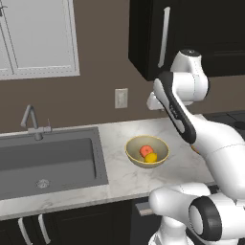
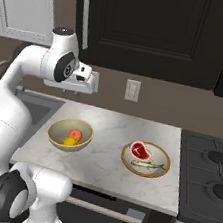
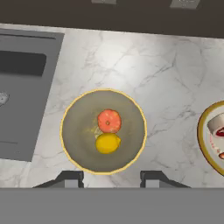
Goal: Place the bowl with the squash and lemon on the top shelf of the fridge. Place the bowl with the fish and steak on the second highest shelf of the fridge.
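Note:
A tan bowl (image 1: 147, 151) (image 2: 70, 134) (image 3: 103, 131) sits on the marble counter and holds an orange-red squash (image 3: 109, 120) and a yellow lemon (image 3: 107, 143). To its right a white bowl (image 2: 146, 159) (image 3: 211, 136) holds a red steak (image 2: 139, 149) and a thin fish (image 2: 148, 164). My gripper (image 3: 112, 179) (image 2: 76, 85) (image 1: 154, 101) hangs well above the counter, over the squash and lemon bowl and pointing down at it. It is open, fingertips (image 3: 72, 179) wide apart with nothing between them.
A grey sink (image 1: 45, 160) (image 3: 22, 94) with a faucet (image 1: 32, 122) lies left of the bowls. A stove (image 2: 208, 173) adjoins the counter on the right. A wall outlet (image 2: 132, 90) and dark upper cabinets (image 2: 156, 29) are behind.

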Motion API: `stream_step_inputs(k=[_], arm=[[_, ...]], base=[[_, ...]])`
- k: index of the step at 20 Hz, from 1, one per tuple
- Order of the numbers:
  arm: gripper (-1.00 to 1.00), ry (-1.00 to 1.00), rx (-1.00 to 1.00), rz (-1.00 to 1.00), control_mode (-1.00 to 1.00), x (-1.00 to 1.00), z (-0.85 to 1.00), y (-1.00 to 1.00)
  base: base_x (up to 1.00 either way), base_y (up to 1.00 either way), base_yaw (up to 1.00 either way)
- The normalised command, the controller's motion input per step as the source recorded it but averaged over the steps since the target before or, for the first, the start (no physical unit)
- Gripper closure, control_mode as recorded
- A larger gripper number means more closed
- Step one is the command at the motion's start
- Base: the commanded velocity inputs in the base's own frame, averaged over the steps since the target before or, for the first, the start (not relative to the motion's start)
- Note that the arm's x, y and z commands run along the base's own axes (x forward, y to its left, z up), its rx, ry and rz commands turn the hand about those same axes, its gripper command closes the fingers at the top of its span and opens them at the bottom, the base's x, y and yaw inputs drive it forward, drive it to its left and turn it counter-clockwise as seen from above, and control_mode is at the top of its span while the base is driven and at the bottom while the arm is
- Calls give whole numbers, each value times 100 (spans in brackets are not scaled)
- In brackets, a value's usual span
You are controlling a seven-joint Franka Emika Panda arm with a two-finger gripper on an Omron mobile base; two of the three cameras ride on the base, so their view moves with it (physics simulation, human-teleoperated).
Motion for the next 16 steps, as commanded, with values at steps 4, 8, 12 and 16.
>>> stream_step_inputs(k=[4,8,12,16], arm=[[-100,-1,4,-2,-100,-4,-14,-32],[-100,2,2,-23,-100,-7,-54,-43],[-100,1,0,-29,-100,0,-62,-29],[-100,3,0,-27,-100,0,-74,-6]], base=[[0,0,0],[0,0,0],[0,0,0],[0,0,0]])
